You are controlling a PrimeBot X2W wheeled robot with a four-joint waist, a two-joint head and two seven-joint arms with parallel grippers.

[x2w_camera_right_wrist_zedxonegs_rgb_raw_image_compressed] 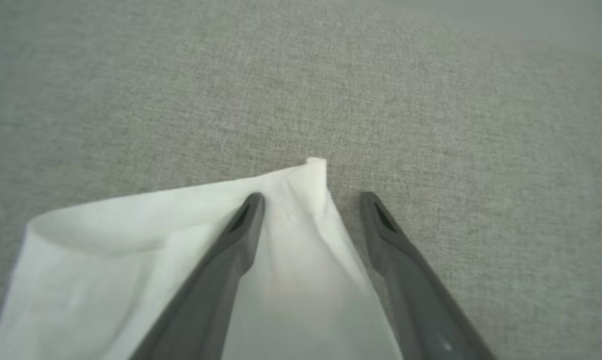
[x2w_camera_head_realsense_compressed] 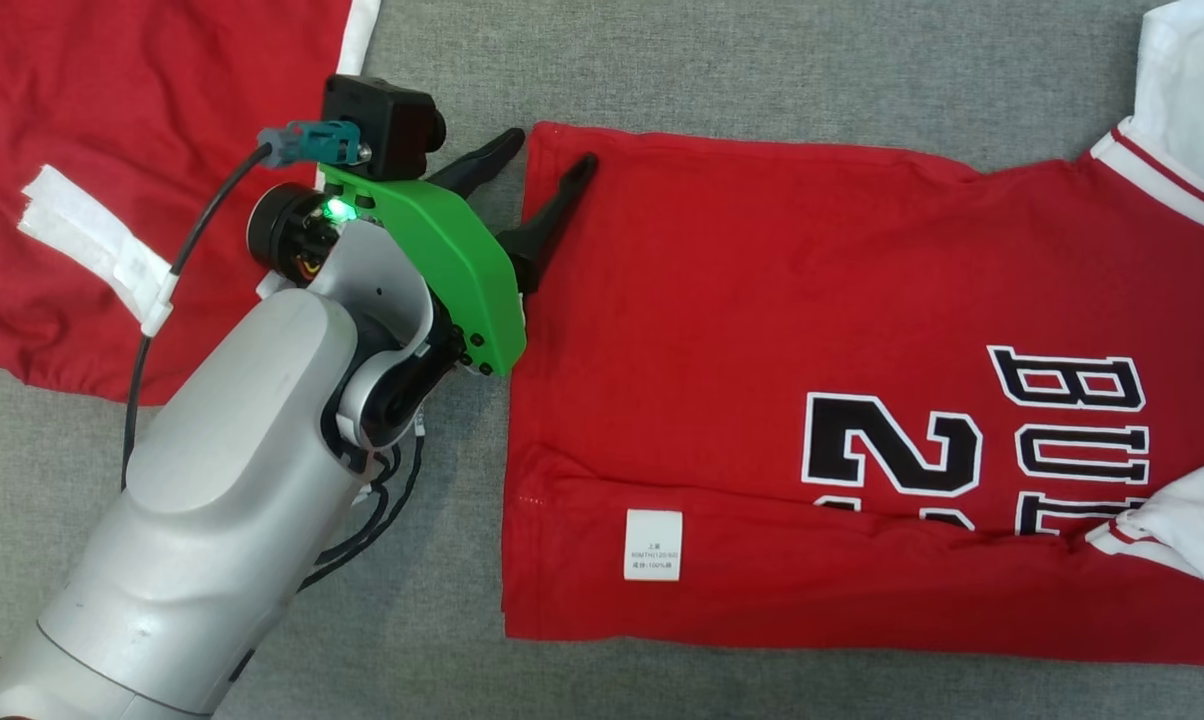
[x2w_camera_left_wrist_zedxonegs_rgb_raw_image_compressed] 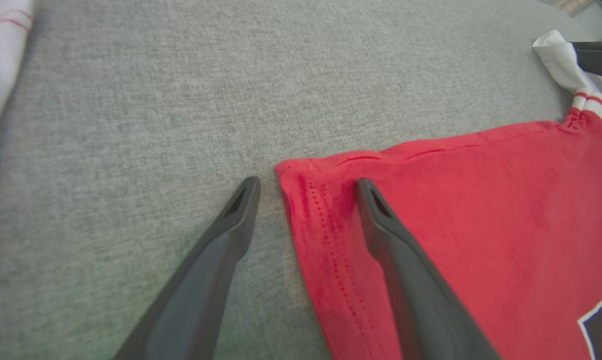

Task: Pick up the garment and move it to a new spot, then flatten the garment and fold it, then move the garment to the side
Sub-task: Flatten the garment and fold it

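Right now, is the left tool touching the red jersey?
Cannot tell. Left wrist view: the left tool straddles the red jersey at its corner; height above cloth unclear.

The left forearm (x2w_camera_head_realsense_compressed: 232, 450), pale grey, comes up from behind the fingers at a slant and bends at the wrist (x2w_camera_head_realsense_compressed: 382, 390). A green bracket (x2w_camera_head_realsense_compressed: 452, 260) sits at the fingers' roots. Behind it are a black wrist camera (x2w_camera_head_realsense_compressed: 382, 120), a small green light (x2w_camera_head_realsense_compressed: 337, 208) and a dark cable (x2w_camera_head_realsense_compressed: 192, 240) that trails back along the arm. The left gripper (x2w_camera_head_realsense_compressed: 552, 148) has its two long dark fingers (x2w_camera_head_realsense_compressed: 552, 215) spread wide in a V with nothing between the pads. Its own wrist view shows the same wide gap at the tips. The right gripper (x2w_camera_right_wrist_zedxonegs_rgb_raw_image_compressed: 311, 196) is likewise splayed wide, its fingers (x2w_camera_right_wrist_zedxonegs_rgb_raw_image_compressed: 231, 260) straight, level with each other and pinching nothing.
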